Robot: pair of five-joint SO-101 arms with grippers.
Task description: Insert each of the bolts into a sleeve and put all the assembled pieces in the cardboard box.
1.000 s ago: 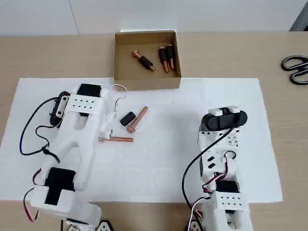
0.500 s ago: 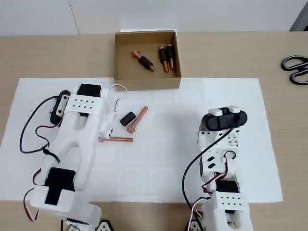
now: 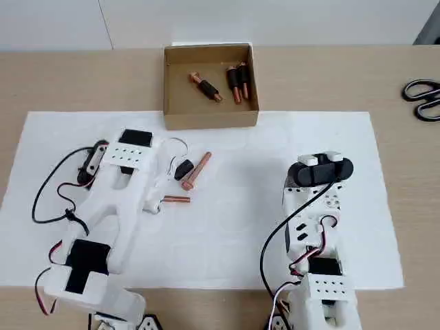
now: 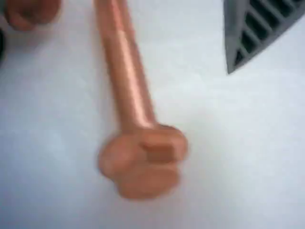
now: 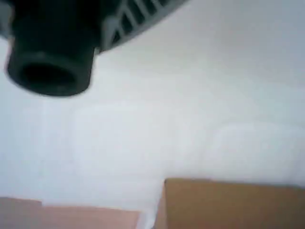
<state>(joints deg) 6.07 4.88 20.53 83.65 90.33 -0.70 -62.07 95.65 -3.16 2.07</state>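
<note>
**Reference: cardboard box** [image 3: 210, 118]. Inside it you see three assembled pieces [image 3: 206, 87], one towards its left wall and two side by side towards its right wall.

**In front of the box, on the white sheet** [image 3: 275, 151]. You find a loose sleeve [image 3: 183, 168] with a slanted bolt [image 3: 197, 170] just beside it. A second bolt [image 3: 177, 199] lies level, a little farther from the box.

**Left gripper** [image 3: 157, 194]. It sits low over the head end of the second bolt and is spread wide. Its ribbed finger [image 4: 257, 33] stands clear of the shank, and it grasps nothing.

**Right gripper** [image 3: 320, 165]. It is well away from the box, off its front right corner. It is closed on a black sleeve [image 5: 50, 62], whose bore faces the wrist camera above the sheet.
</note>
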